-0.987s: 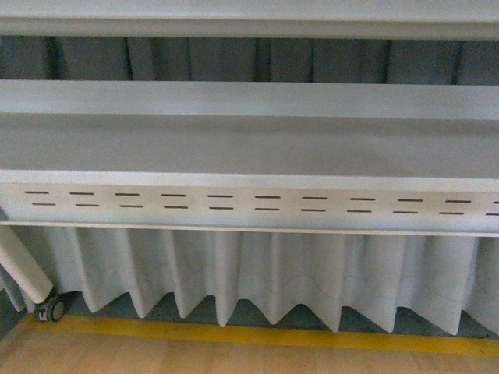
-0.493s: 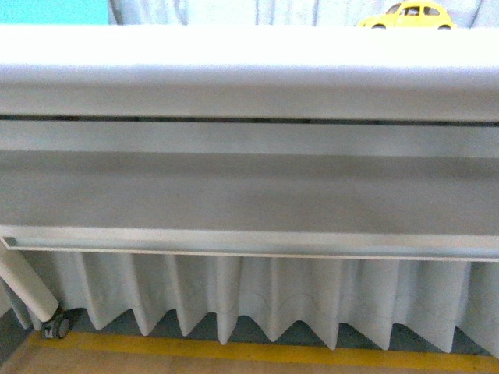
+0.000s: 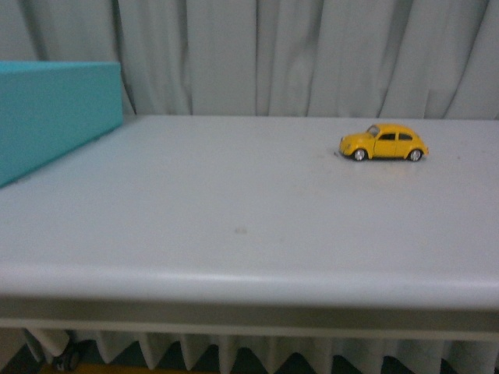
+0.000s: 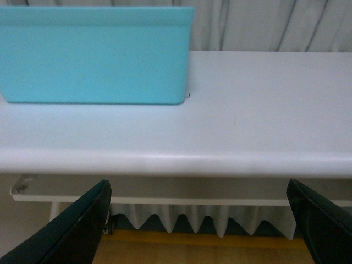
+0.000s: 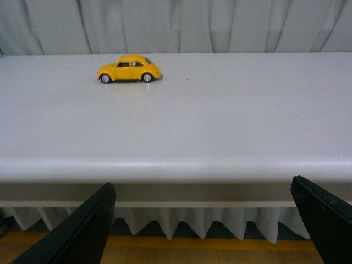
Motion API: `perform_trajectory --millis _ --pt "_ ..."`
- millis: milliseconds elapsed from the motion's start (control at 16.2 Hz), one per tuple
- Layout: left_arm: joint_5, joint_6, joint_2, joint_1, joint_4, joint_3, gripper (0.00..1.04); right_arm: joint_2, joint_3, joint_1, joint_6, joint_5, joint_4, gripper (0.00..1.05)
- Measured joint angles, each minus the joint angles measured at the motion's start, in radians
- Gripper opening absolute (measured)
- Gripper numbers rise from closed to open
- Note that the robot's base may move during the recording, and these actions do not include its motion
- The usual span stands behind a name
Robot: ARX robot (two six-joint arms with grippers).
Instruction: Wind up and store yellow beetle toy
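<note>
On tabletop point(image 3: 234, 226), right half, toward rear: yellow beetle toy point(image 3: 383, 143), well apart from teal bin point(image 3: 54, 109). Long axis laid parallel to front edge. Right gripper point(image 5: 201, 184) judged nearer, toy ahead of it. Left gripper point(image 4: 198, 184) pointed toward bin. Both jaws spread wide, nothing held.

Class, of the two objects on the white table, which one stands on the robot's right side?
The yellow beetle toy, small and on its wheels, toward the back right of the table. The other, a large turquoise box, sits at the left.
</note>
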Motion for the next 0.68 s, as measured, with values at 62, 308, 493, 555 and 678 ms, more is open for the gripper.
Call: perform_trajectory --millis 62,308,493,555,678 --pt "0.002 0.0 0.0 0.0 0.0 0.0 0.98 0.001 0.0 0.0 0.0 0.0 0.0 0.98" --pt "0.003 0.0 0.0 0.0 -0.001 0.0 0.98 0.0 0.0 0.0 0.0 0.001 0.0 0.98" --pt "0.002 0.0 0.0 0.0 -0.001 0.0 0.98 0.0 0.0 0.0 0.002 0.0 0.0 0.98" --pt "0.001 0.0 0.0 0.0 0.0 0.0 0.98 0.0 0.0 0.0 0.0 0.0 0.0 0.98" --pt "0.002 0.0 0.0 0.0 0.003 0.0 0.98 0.0 0.0 0.0 0.003 -0.001 0.005 0.98"
